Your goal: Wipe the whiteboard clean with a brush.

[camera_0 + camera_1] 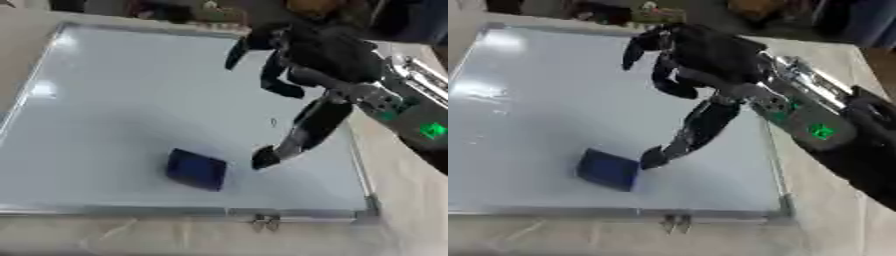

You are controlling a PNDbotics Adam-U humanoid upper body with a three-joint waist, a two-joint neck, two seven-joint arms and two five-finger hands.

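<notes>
Pale bench (411, 200) cloth shows at the near edge, where a small metal clip (262, 221) sits on the frame of the whiteboard (114, 110). Just beyond, on the board's near part, lies the dark blue brush (197, 169), flat and untouched. The right hand (337, 55) hangs above and to its right, fingers (302, 132) spread and released, one long tip close beside the brush but apart from it. A faint mark (273, 121) shows farther up. The left hand is out of sight. Risk: a descending fingertip could nudge the brush aside, since it would likely slide easily on the slick board.
</notes>
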